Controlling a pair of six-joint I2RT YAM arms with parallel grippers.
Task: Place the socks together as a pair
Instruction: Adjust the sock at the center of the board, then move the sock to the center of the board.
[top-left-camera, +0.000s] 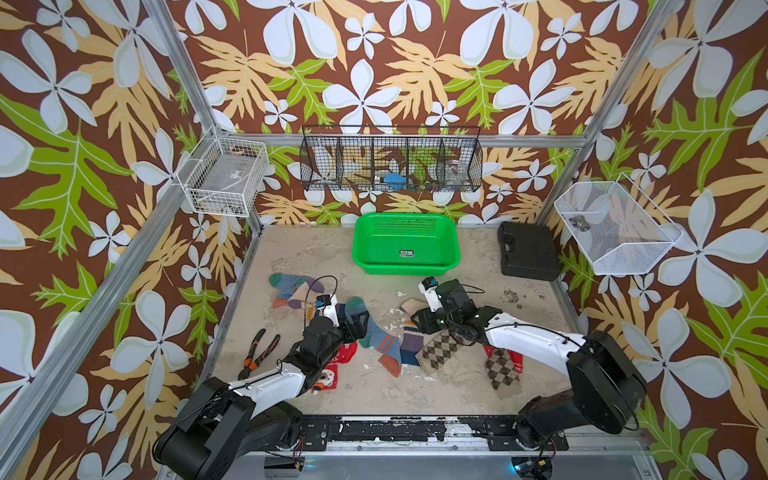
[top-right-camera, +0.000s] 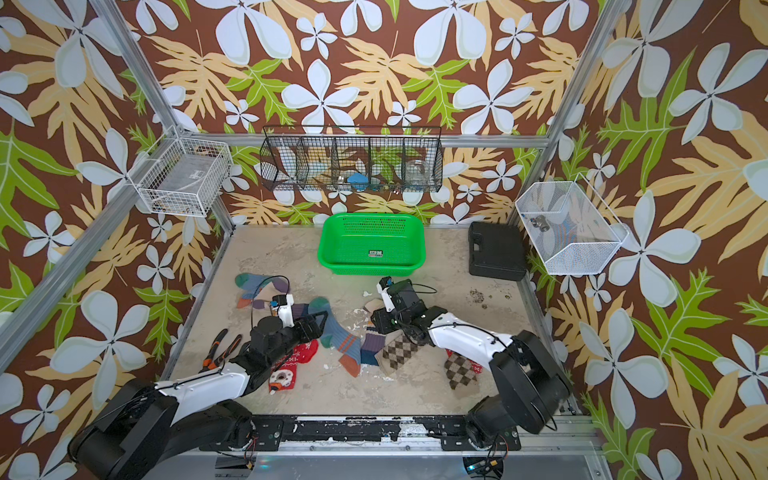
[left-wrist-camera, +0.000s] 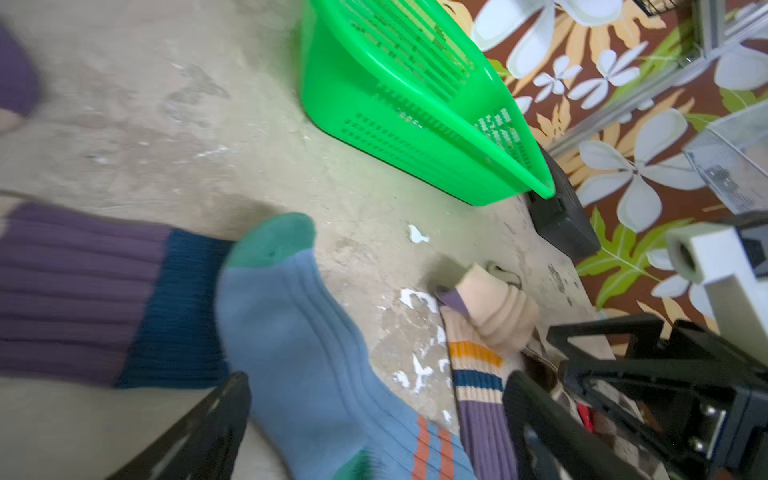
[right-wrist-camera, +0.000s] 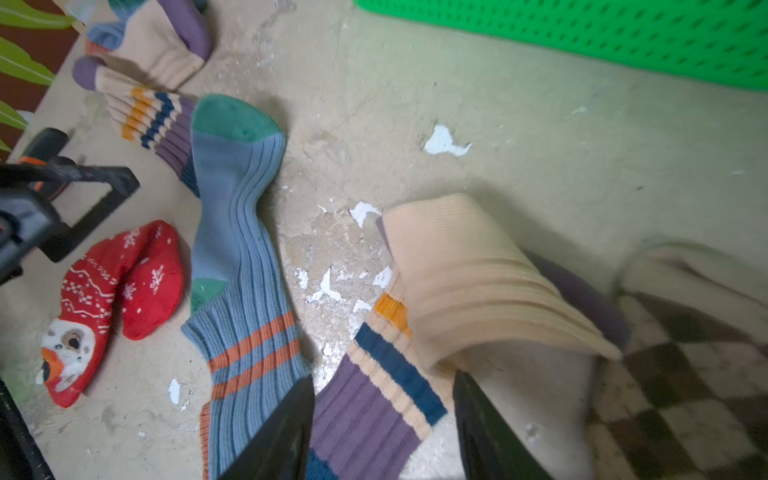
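Before the green basket (top-left-camera: 405, 269), our right gripper (right-wrist-camera: 382, 376) hangs parted over the cream striped sock (right-wrist-camera: 374, 415), left gripper (left-wrist-camera: 378, 378) wide too; closing might bunch its cuff.

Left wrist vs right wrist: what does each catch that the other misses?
Only left wrist: the black case beside the green basket, plus the basket's rim. Only right wrist: the red snowflake sock with its snowman face, and the argyle sock, which is at best a blur in the left wrist view. Both: the blue-grey sock with green toe and orange stripes, the cream striped sock beside it, the basket's perforated side, and the chipped tabletop.
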